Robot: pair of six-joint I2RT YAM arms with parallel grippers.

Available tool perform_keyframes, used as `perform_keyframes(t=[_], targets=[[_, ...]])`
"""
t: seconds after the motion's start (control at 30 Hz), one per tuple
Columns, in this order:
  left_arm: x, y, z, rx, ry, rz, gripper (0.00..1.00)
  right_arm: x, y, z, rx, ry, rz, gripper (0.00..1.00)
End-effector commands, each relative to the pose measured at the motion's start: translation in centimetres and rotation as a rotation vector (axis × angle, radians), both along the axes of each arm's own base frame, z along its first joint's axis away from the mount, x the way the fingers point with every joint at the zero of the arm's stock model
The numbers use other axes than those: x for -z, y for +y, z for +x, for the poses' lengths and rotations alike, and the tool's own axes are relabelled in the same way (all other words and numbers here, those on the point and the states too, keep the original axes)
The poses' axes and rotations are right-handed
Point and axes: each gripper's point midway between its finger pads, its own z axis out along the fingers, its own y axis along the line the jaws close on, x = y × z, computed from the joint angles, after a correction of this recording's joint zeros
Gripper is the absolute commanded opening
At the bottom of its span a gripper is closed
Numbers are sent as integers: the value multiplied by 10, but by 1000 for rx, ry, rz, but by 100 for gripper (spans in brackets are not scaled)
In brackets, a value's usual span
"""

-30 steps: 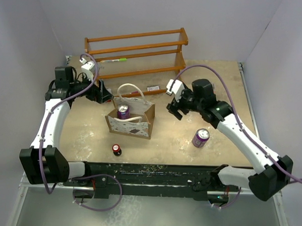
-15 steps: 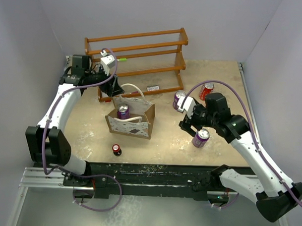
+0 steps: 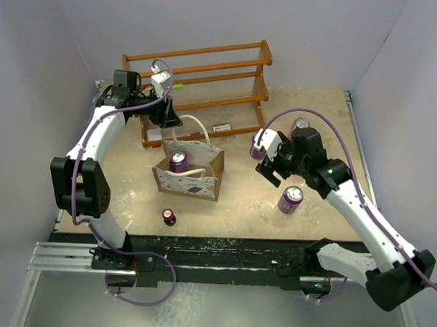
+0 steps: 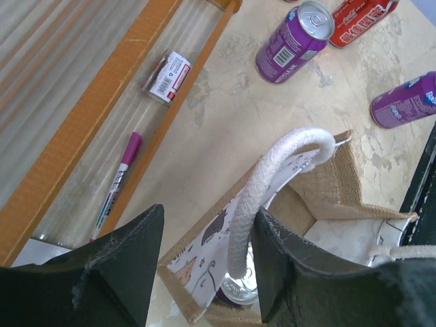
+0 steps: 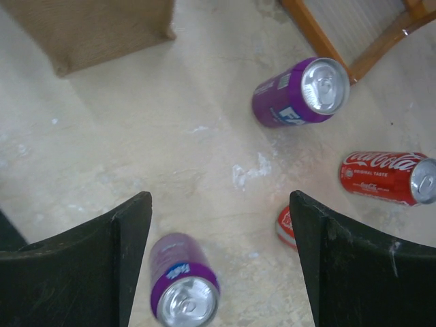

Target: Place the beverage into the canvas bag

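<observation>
**Canvas bag** (image 3: pixel 196 178): small boxy tote of white fabric with a dark print, tan woven lining and white rope handles. It stands upright on the table (image 3: pixel 224 207), left of centre, just in front of the rack. Its mouth is open.

**Contents:** one purple can (image 3: pixel 178 161), upright with its silver top showing, in the bag's left part.

**Rear handle** (image 4: pixel 272 174): arched rope loop standing up between the jaws of the left gripper (image 4: pixel 208 218). These jaws are apart. The rope lies close against one finger; whether it touches cannot be told.

**Right gripper** (image 5: pixel 219 201): jaws wide apart and holding nothing, hanging over bare table right of the bag.

**Around the right gripper:**
- second purple can (image 5: pixel 303 92), upright, near the rack's foot
- third purple can (image 5: pixel 184 289), upright, on the near side
- red cola can (image 5: pixel 388 178), upright further right

**Wooden rack** (image 3: pixel 200 77): orange slatted shelves along the back edge.
- A pen (image 4: pixel 119 180) lies on its lower slats.
- A small labelled packet (image 4: pixel 169 76) lies nearby.

**Small dark can** (image 3: pixel 168 216): red-topped, standing alone near the table's front edge.
</observation>
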Motion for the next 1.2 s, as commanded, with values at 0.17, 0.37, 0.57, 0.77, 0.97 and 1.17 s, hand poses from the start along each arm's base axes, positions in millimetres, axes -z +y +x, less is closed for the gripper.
perform_keyframes(t=[0.17, 0.37, 0.57, 0.77, 0.97, 1.17], targets=[[2, 2, 27, -50, 168, -127, 59, -5, -9, 101, 190, -63, 105, 84], [13, -1, 32, -52, 295, -199, 63, 10, -5, 132, 231, 19, 148, 88], [25, 2, 33, -71, 306, -173, 63, 34, 2, 149, 235, 107, 172, 93], [29, 0, 25, -59, 299, -163, 64, 57, 3, 167, 259, 152, 164, 94], [30, -2, 20, -55, 281, -154, 64, 77, 12, 174, 228, 223, 158, 91], [35, -6, 19, -63, 271, -118, 64, 84, 19, 181, 204, 262, 166, 84]])
